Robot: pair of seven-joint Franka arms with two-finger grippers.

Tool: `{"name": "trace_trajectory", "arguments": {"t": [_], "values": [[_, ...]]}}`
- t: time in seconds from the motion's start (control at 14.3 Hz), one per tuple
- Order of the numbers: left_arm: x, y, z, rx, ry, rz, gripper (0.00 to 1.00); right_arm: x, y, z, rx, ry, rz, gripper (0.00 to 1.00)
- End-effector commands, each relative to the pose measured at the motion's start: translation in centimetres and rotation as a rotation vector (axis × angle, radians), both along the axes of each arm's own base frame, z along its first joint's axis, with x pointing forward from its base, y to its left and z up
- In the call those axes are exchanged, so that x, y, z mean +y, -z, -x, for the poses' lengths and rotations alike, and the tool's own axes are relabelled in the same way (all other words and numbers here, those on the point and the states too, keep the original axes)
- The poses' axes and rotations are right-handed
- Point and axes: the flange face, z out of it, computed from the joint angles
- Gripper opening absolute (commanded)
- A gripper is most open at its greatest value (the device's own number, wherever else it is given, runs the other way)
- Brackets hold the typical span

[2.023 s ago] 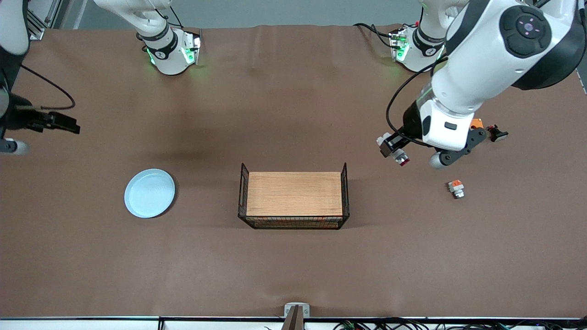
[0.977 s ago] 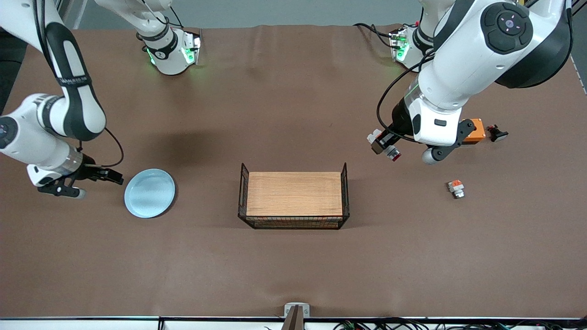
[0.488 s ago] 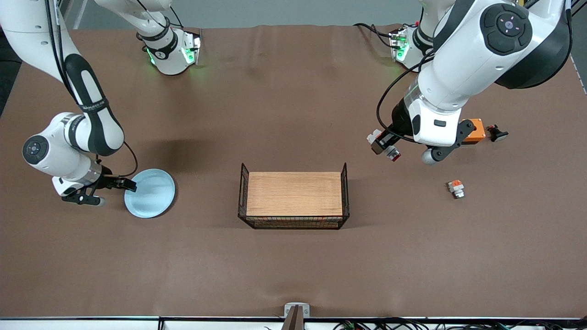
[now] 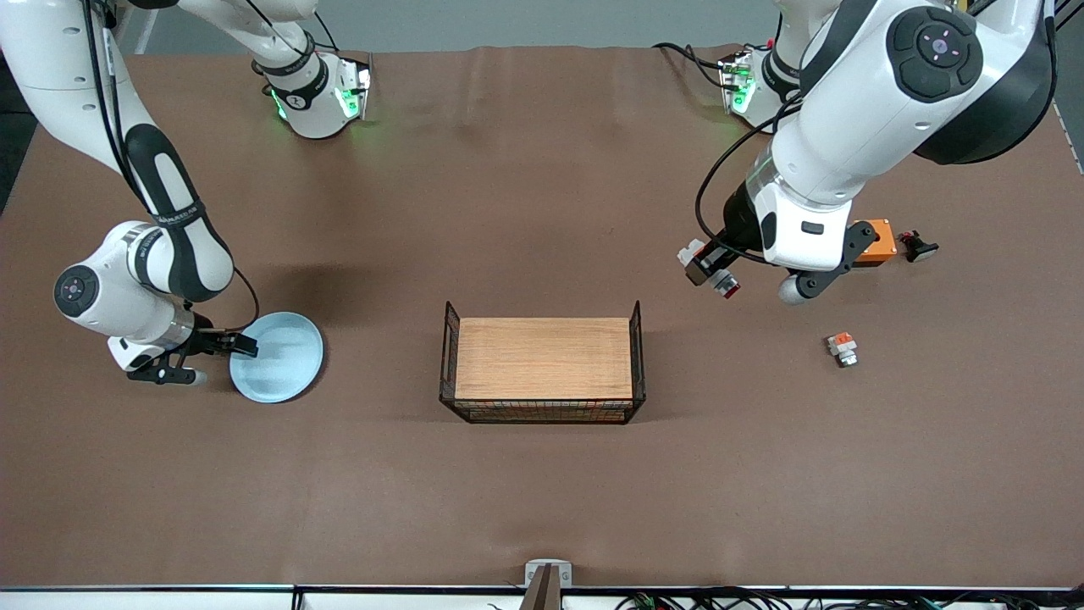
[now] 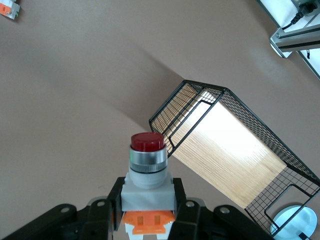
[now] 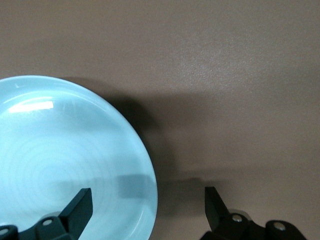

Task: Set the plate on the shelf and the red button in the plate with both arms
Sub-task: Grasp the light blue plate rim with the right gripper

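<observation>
The pale blue plate [image 4: 284, 360] lies on the table toward the right arm's end. My right gripper [image 4: 244, 345] is open at the plate's rim, low over it. In the right wrist view one finger is over the plate [image 6: 65, 160] and the other over bare table, so the right gripper [image 6: 147, 194] straddles the rim. My left gripper [image 4: 705, 264] is shut on the red button [image 4: 721, 281], held in the air between the wooden tray [image 4: 542, 356] and the left arm's end. The button [image 5: 147, 160] points its red cap away from the left gripper [image 5: 148, 202], toward the table's near edge.
Toward the left arm's end lie an orange box [image 4: 879, 241], a small black-capped part [image 4: 919, 247] and a white-orange part with a silvery end [image 4: 842, 348]. The tray has black wire end walls. Both arm bases stand along the edge farthest from the front camera.
The right arm has swung in from the table's end to the plate and brought its open fingers over the rim. The left arm, holding the button, drifted slightly toward the tray, then stayed still.
</observation>
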Motion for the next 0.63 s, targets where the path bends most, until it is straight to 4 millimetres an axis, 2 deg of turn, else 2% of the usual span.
{"name": "trace_trajectory", "arguments": {"t": [0.0,0.28,0.56], "values": [[-0.26,-0.09,-0.09,-0.008,-0.010,-0.004,0.31,-0.38,0.49,-0.48,-0.004,-0.002,-0.014,0.93],[-0.26,-0.09,-0.09,-0.008,-0.010,-0.004,0.31,0.09,0.63,-0.47,0.003,-0.005,-0.016,0.58],[-0.26,-0.09,-0.09,-0.008,-0.010,-0.004,0.31,0.21,0.61,-0.43,0.010,0.021,-0.020,0.11]]}}
